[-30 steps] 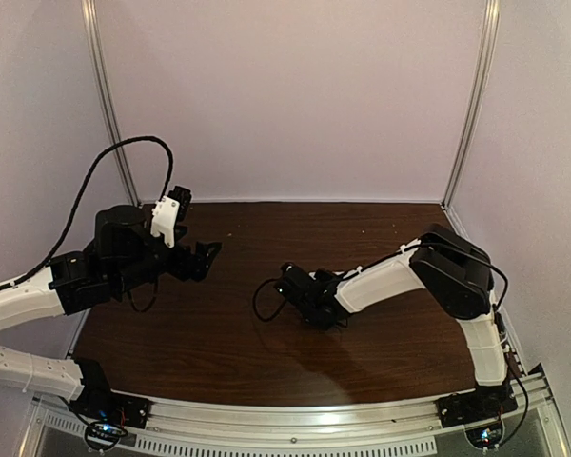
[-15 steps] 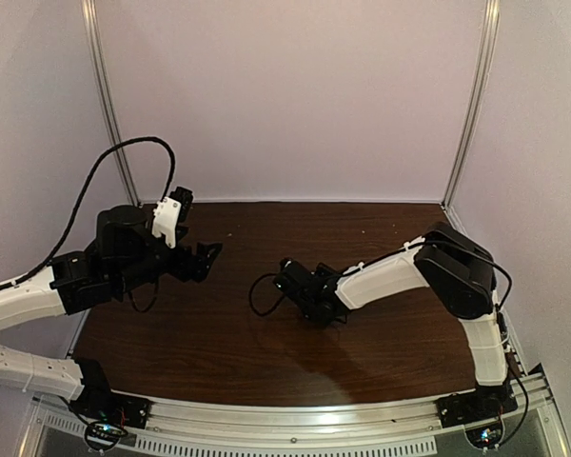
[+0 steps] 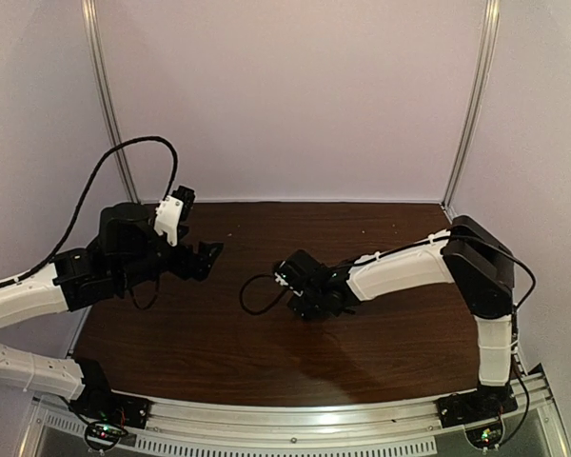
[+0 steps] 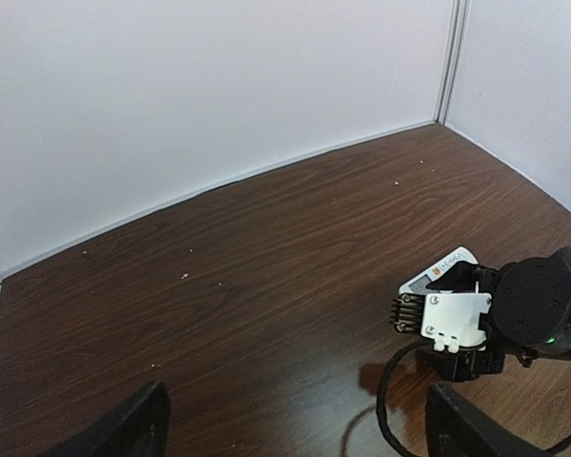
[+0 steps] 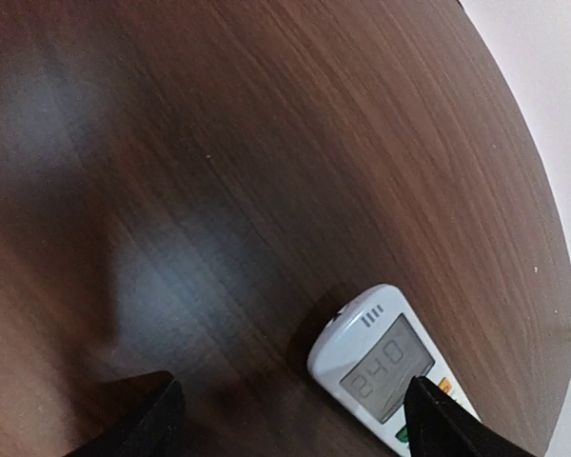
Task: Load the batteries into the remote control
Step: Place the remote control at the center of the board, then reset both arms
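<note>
Your right gripper [image 5: 293, 407] stood released, its two fingers [image 5: 138, 414] spread to the edges of the wrist view with nothing clamped between them. The remote control [image 5: 381, 354] lay flat on the brown wooden table [image 5: 219, 143], face up, just past the fingertips and closer to the finger at the right of that view than to the other. Its grey screen [image 5: 388, 367] showed dark digits, and a small orange mark [image 5: 445, 386] sat just below the screen. The lower end of the remote was hidden behind that finger, so you could not tell whether the finger touched it. From your left wrist camera, most of the remote's length showed behind the right gripper's black body and white bracket [image 4: 454, 319]. A black cable [image 4: 385, 409] looped down from that wrist onto the wood.

Seen from above, all this sat near the middle of the table, with the right arm reaching in low from its side. Your left gripper [image 4: 300, 430] was well apart from the remote, over the left part of the table, its fingers wide apart and holding nothing. Pale walls [image 4: 219, 95] closed the table in at the back and sides.
</note>
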`<state>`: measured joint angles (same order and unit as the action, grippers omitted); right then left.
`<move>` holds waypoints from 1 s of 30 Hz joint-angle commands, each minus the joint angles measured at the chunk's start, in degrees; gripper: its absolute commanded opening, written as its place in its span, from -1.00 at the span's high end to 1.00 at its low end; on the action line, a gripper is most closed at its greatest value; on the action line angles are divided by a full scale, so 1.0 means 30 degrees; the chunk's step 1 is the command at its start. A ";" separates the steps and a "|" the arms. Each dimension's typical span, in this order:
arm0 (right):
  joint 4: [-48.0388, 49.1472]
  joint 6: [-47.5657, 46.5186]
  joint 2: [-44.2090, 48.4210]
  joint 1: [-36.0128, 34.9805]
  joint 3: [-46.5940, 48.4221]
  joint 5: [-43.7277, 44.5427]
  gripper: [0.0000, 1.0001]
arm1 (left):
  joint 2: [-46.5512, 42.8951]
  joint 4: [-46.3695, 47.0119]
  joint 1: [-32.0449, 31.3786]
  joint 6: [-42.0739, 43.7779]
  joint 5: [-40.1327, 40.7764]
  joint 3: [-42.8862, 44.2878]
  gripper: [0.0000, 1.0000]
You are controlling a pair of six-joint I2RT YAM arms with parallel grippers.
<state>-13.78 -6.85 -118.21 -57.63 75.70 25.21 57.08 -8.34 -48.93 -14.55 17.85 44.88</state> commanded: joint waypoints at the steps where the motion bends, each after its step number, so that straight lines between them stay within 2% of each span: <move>1: -0.1127 0.0805 0.1783 -0.0195 -0.0740 -0.2875 -0.62 | 0.0470 -0.0457 0.0583 -0.0551 -0.1009 0.1013 -0.93; 8: -0.0906 0.1569 0.5270 0.0161 -0.1244 -0.4515 -0.68 | 0.1660 -0.1489 0.1544 -0.1363 -0.2209 0.2362 -0.95; 12: -0.0540 0.2267 0.7515 0.1220 -0.1818 -0.6376 -0.76 | 0.2932 -0.2213 0.2976 -0.2022 -0.4107 0.3658 -0.95; 17: 0.0637 0.4150 1.0286 0.3989 -0.3295 -0.9877 -0.96 | 0.4442 -0.2054 0.4906 -0.2446 -0.7172 0.4903 -0.95; 23: 0.2946 0.6326 1.2699 0.8037 -0.6160 -1.2861 -0.99 | 0.7487 -0.3187 0.6455 -0.3400 -0.8461 0.6652 -0.95; 30: 0.5421 0.8398 1.3479 1.1284 -0.9632 -1.4681 -0.99 | 0.8761 -0.0674 0.6750 -0.4771 -0.8540 0.4337 -0.95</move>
<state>-3.07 13.17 -78.48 -26.55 51.40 -13.54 81.76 -14.46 -28.91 -25.87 -5.96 61.23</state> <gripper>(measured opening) 0.993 0.974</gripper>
